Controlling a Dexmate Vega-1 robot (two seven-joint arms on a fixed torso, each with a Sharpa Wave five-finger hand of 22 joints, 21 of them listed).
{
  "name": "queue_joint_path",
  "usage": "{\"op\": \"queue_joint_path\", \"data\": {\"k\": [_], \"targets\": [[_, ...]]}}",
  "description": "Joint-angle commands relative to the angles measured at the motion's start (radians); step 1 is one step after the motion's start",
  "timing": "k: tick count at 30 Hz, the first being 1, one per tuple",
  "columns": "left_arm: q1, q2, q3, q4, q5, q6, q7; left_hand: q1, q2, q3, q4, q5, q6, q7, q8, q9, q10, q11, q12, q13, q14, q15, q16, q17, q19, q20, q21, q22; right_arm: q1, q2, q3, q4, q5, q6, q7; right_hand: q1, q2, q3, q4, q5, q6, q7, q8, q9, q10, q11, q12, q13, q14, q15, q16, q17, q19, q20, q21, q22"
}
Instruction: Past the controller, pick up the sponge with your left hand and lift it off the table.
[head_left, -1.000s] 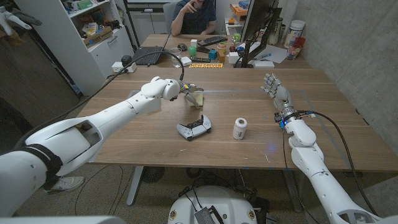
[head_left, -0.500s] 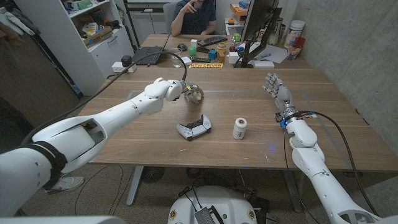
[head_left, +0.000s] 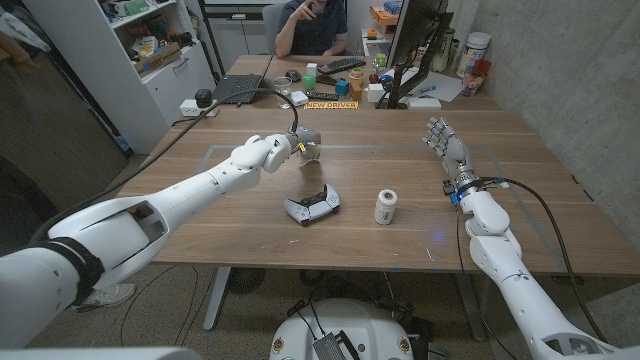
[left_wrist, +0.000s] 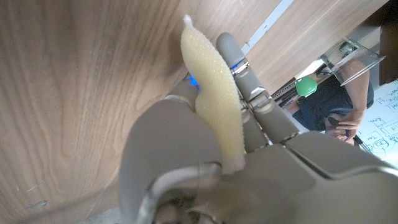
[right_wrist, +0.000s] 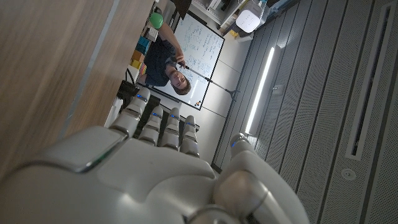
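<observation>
The left hand (head_left: 291, 150) pinches the porous, pale-yellow sponge (left_wrist: 214, 102) between its fingers, clear of the wood-grain table (head_left: 520, 190), beyond the white controller (head_left: 311, 207). The right hand (head_left: 445, 146) stands fingers apart, holding nothing, past a squat white bottle (head_left: 386, 207).

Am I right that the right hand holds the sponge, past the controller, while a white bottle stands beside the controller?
Not quite: the left hand holds the sponge, as the left wrist view shows. The rest stands: controller, white bottle beside it.
</observation>
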Motion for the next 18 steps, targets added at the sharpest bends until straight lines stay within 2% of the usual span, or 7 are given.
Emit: {"op": "queue_joint_path", "data": {"k": [1, 2, 6, 11, 18], "targets": [[0.026, 0.019, -0.027, -0.056, 0.028, 0.022, 0.078, 0.047, 0.005, -0.006, -0.005, 0.006, 0.047, 0.048, 0.006, 0.005, 0.072, -0.029, 0.023, 0.059, 0.061, -0.031, 0.020, 0.025, 0.019, -0.006, 0.029, 0.002, 0.007, 0.002, 0.000, 0.007, -0.004, -0.007, 0.005, -0.006, 0.002, 0.000, 0.000, 0.008, 0.001, -0.003, 0.006, 0.002, 0.005, -0.003, 0.007, 0.005, 0.011, 0.002, 0.002, 0.001, 0.008, 0.003, 0.003, 0.004], [0.028, 0.021, -0.031, -0.064, 0.029, 0.024, 0.082, 0.053, 0.002, -0.007, -0.005, 0.007, 0.049, 0.053, 0.005, 0.005, 0.082, -0.018, 0.030, 0.066, 0.066, -0.031, 0.024, 0.030, 0.021, -0.008, 0.035, 0.003, 0.007, 0.002, -0.001, 0.007, -0.006, -0.006, 0.005, -0.006, 0.002, 0.000, 0.000, 0.008, 0.001, -0.003, 0.006, 0.002, 0.006, -0.003, 0.007, 0.005, 0.011, 0.002, 0.002, 0.001, 0.008, 0.003, 0.003, 0.004], [0.039, 0.032, -0.050, -0.099, 0.025, 0.022, 0.090, 0.069, -0.002, -0.009, -0.004, 0.008, 0.058, 0.068, 0.005, 0.005, 0.080, -0.005, 0.035, 0.086, 0.081, -0.030, 0.032, 0.043, 0.029, -0.014, 0.053, 0.004, 0.006, 0.002, -0.002, 0.002, -0.008, -0.011, 0.004, -0.006, 0.002, -0.001, 0.000, 0.008, 0.000, -0.003, 0.006, 0.002, 0.005, -0.002, 0.007, 0.005, 0.011, 0.001, 0.001, 0.000, 0.008, 0.002, 0.003, 0.004], [0.053, 0.046, -0.069, -0.133, 0.031, 0.017, 0.112, 0.081, -0.006, -0.011, -0.004, 0.008, 0.067, 0.081, 0.005, 0.006, 0.085, 0.000, 0.042, 0.100, 0.085, -0.030, 0.034, 0.051, 0.032, -0.018, 0.065, 0.004, 0.003, 0.004, -0.002, -0.003, -0.011, -0.012, -0.002, -0.005, 0.003, -0.001, 0.000, 0.008, 0.000, -0.002, 0.006, 0.002, 0.005, -0.001, 0.006, 0.005, 0.010, 0.001, 0.001, 0.000, 0.007, 0.002, 0.002, 0.004], [0.072, 0.063, -0.109, -0.188, 0.028, 0.026, 0.122, 0.090, -0.010, -0.013, -0.003, 0.008, 0.073, 0.087, 0.003, 0.006, 0.090, 0.004, 0.048, 0.114, 0.087, -0.030, 0.034, 0.058, 0.033, -0.019, 0.077, 0.004, 0.002, 0.004, -0.006, -0.006, -0.012, -0.014, 0.001, -0.006, 0.002, -0.001, 0.000, 0.009, 0.000, -0.003, 0.006, 0.002, 0.004, -0.002, 0.006, 0.005, 0.010, 0.001, 0.001, 0.000, 0.008, 0.002, 0.002, 0.004]]}}
